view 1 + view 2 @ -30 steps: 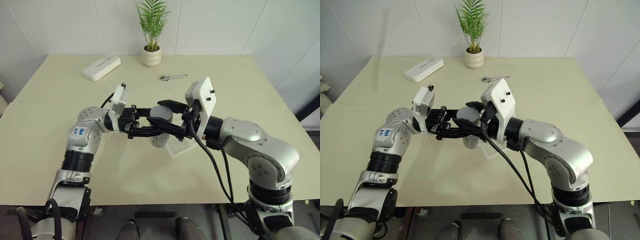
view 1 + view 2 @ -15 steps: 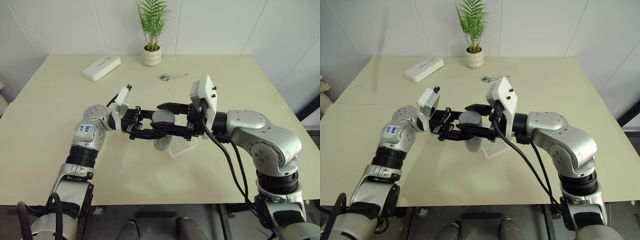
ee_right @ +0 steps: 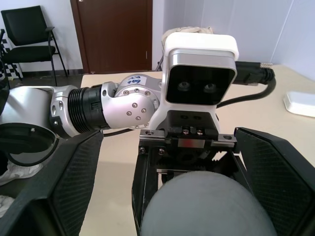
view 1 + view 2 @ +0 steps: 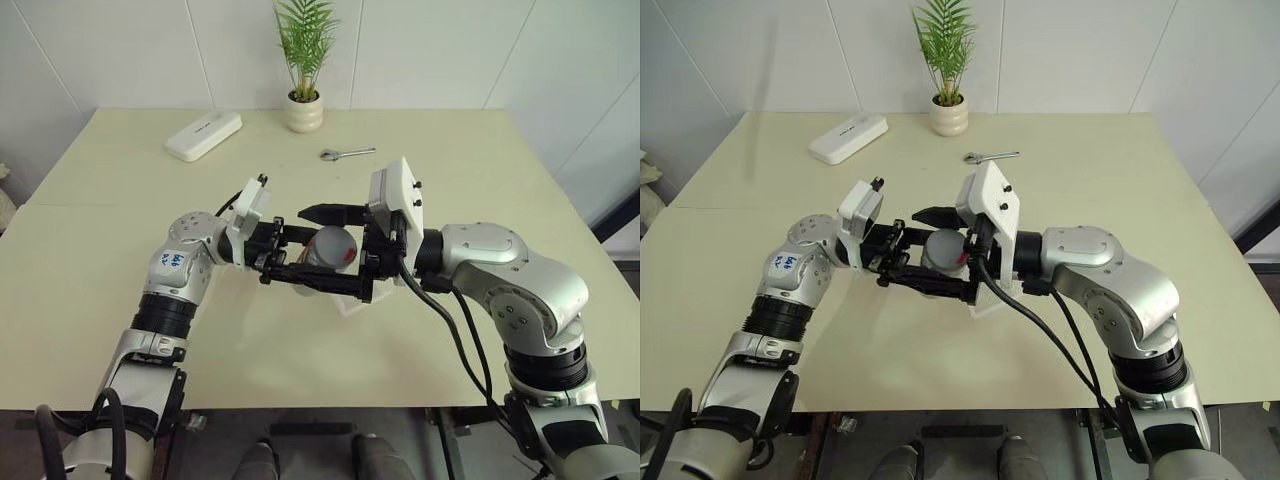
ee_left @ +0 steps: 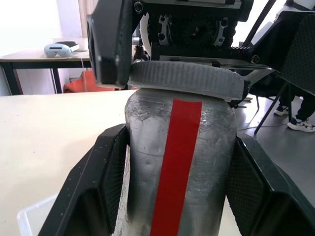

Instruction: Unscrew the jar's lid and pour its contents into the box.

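A: Where's the jar [image 5: 179, 162] rn?

B: Held up off the bench [image 4: 120, 260], mid-front of the robot. Left gripper [image 4: 300, 268] is clamped round its body, fingers [image 5: 96, 191] pressing both sides of the label w/ the red stripe. Jar looks about upright, long axis vertical, maybe a slight tilt.

A: And the lid [image 5: 189, 78]?

B: On top of the jar, grey ribbed rim. Sits a bit crooked in the left wrist view, so prob partly loosened, but can't say for sure.

A: Right gripper [image 4: 338, 250]?

B: Comes in level from the opposite side, pointing at the left one. Its fingers [image 3: 280, 187] are spread wide, one each side of the lid, not pinching it, holding nothing. Lid lies right between them, so right arm is the one placed for the next twist; I'd guess it needs to close on the rim again.

A: Box [image 4: 350, 300]?

B: Clear tray on the bench just below and behind the jar, mostly hidden by the grippers. Short way to tip once lid's off.

A: Anything in the way?

B: No. White case [image 4: 203, 136], plant pot [image 4: 303, 112] and wrench [image 4: 346, 154] all sit well apart at the far side
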### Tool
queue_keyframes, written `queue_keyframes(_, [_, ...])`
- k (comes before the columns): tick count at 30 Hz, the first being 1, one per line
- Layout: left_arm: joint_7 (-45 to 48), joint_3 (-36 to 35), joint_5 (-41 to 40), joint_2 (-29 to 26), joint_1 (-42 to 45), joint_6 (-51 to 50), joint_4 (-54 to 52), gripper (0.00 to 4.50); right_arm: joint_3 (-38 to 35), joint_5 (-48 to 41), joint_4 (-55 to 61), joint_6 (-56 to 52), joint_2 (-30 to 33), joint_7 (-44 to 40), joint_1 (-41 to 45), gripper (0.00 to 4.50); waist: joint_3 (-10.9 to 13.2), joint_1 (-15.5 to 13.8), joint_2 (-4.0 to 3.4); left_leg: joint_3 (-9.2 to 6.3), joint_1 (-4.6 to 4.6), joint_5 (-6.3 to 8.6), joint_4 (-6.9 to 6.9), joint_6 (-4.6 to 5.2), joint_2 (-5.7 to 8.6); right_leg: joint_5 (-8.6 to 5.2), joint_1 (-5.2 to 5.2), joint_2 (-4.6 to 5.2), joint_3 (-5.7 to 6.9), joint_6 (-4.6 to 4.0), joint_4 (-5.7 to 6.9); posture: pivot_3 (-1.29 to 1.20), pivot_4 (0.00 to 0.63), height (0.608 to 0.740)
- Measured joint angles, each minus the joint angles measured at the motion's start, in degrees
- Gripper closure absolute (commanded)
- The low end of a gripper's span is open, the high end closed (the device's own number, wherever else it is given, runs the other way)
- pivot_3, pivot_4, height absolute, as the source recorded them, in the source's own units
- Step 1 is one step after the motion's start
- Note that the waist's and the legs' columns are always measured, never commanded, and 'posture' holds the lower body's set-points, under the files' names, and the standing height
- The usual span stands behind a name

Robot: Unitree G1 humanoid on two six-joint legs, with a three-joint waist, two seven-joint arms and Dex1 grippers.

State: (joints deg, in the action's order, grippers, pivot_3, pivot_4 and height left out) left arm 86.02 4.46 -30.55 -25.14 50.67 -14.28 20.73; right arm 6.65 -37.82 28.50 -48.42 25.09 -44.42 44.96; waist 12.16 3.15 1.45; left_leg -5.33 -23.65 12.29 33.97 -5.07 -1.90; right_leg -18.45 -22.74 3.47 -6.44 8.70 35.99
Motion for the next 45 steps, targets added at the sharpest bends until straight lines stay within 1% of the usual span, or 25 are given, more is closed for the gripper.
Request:
queue_keyframes(7, [-0.7,-1.4,-1.1,0.4,-1.8,-0.7,-0.3,1.88,0.0,0.2,0.5,1.0,-0.1,0.7,0.0,0.01,0.0,0.0,0.00,-0.01,0.01,-0.01,0.01,0.00,0.00,0.00,0.00,0.00,0.00,0.00,0.03,0.00,0.150,0.740])
queue_keyframes(10, [-2.4,-2.8,-1.2,0.5,-2.5,-2.1,-0.2,1.88,1.1,0.0,1.7,1.2,-0.3,0.6,0.0,0.01,0.0,0.0,0.00,-0.03,0.00,-0.01,0.01,0.00,0.00,0.00,0.00,0.00,0.02,0.00,0.02,0.00,0.150,0.740])
queue_keyframes(15, [-4.0,-5.7,-2.9,1.7,-4.2,-3.2,-0.6,1.88,0.9,0.0,1.7,1.6,-0.5,1.8,0.0,0.01,0.0,0.0,0.00,-0.03,0.00,-0.02,0.03,-0.01,0.00,0.00,0.01,0.00,0.02,0.00,0.05,0.00,0.150,0.740])
queue_keyframes(23, [-3.9,-6.0,-3.0,1.4,-5.5,-4.3,-2.7,1.88,0.5,1.0,0.1,2.3,-0.3,3.2,0.2,0.01,0.0,0.0,-0.01,-0.05,0.01,-0.04,0.02,-0.04,0.00,0.00,0.01,0.00,0.04,0.00,0.07,0.00,0.150,0.740])
queue_keyframes(31, [-2.3,-5.5,-1.0,1.4,-6.0,1.0,-2.9,1.88,0.0,1.3,-1.8,0.6,-1.1,6.8,2.6,0.01,0.0,0.0,-0.01,-0.06,0.00,-0.07,0.02,-0.07,0.00,0.00,0.01,0.00,0.05,0.00,0.07,0.00,0.150,0.740])
queue_keyframes(35, [-1.8,-5.5,0.0,1.8,-5.9,5.1,-1.4,1.88,0.0,1.2,-1.9,-1.3,-1.9,8.4,3.7,0.01,0.0,-0.1,-0.01,-0.06,0.01,-0.07,0.02,-0.07,0.00,0.00,0.01,0.00,0.05,0.00,0.07,0.00,0.150,0.740])
queue_keyframes(40, [-2.0,-5.6,1.4,2.7,-3.6,8.9,2.4,1.88,0.1,0.0,-1.9,-4.9,-5.0,11.0,4.1,0.01,0.0,-0.1,-0.01,-0.07,0.00,-0.07,0.02,-0.06,0.00,0.00,0.01,0.00,0.05,0.00,0.08,0.00,0.150,0.740])
queue_keyframes(45, [-2.0,-5.7,1.6,2.9,-2.1,10.4,4.8,1.88,0.4,0.1,-2.1,-5.6,-6.1,12.1,4.1,0.01,0.0,0.0,-0.01,-0.07,0.00,-0.07,0.01,-0.06,0.00,0.00,0.00,0.00,0.06,0.00,0.08,0.00,0.150,0.740])
